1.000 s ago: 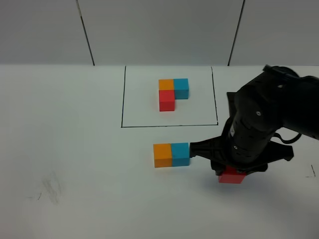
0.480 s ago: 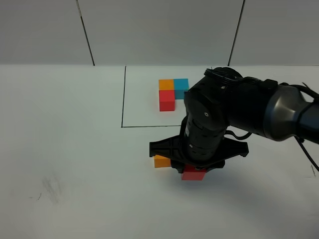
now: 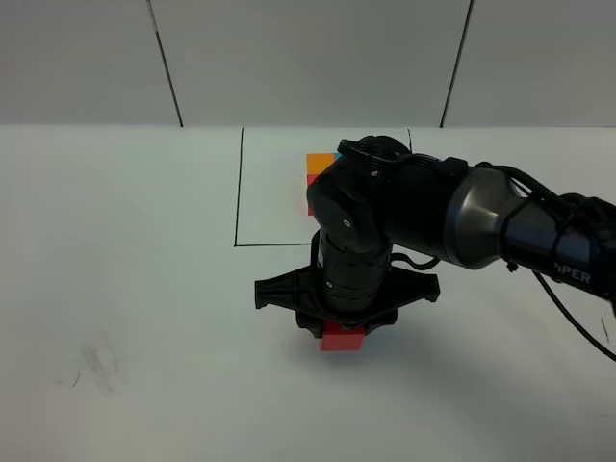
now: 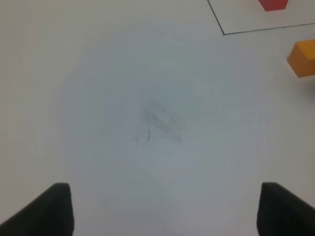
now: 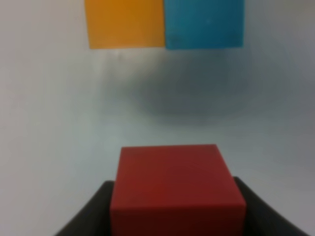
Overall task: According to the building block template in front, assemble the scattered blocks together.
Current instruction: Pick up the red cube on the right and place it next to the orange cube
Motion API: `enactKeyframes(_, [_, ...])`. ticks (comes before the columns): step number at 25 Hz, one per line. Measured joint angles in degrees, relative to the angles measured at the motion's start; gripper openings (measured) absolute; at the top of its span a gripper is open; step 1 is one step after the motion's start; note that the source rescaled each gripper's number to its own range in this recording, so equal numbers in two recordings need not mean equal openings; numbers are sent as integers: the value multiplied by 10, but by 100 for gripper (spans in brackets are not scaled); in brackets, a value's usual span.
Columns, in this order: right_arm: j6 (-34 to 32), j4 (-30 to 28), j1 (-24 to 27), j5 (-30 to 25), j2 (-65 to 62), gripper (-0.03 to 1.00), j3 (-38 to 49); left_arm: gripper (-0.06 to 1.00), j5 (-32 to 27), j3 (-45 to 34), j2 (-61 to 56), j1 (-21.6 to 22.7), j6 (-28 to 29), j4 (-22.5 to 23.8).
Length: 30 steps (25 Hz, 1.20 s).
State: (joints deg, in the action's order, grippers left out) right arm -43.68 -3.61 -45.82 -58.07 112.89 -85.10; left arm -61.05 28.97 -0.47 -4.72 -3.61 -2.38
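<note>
My right gripper (image 3: pixel 339 325) is shut on the red cube (image 3: pixel 343 338) and holds it just in front of the loose pair. In the right wrist view the red cube (image 5: pixel 175 189) sits between the fingers (image 5: pixel 91 216). Beyond it, the orange cube (image 5: pixel 124 23) and the blue cube (image 5: pixel 204 23) lie joined side by side, orange on the left. The arm hides this pair in the exterior view. The template (image 3: pixel 320 161) lies inside its black outline (image 3: pixel 238 192), mostly hidden by the arm. My left gripper (image 4: pixel 170 211) is open and empty over bare table, with the orange cube (image 4: pixel 302 58) far off at the view's edge.
The white table (image 3: pixel 144 289) has faint grey scuff marks (image 3: pixel 96 366) at the front left, which also show in the left wrist view (image 4: pixel 162 120). The right arm's dark body (image 3: pixel 404 221) spans the table from the right edge to the centre.
My right arm has swung to the left with the red cube. It now covers the loose orange and blue cubes and most of the template in the exterior view.
</note>
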Motion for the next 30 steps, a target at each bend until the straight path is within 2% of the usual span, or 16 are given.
enactKeyframes(7, [3, -3, -13, -4, 37, 27, -31, 98, 0, 0, 0, 0, 0, 0])
enactKeyframes(30, [-2, -27, -13, 3, 121, 27, -87, 98, 0, 0, 0, 0, 0, 0])
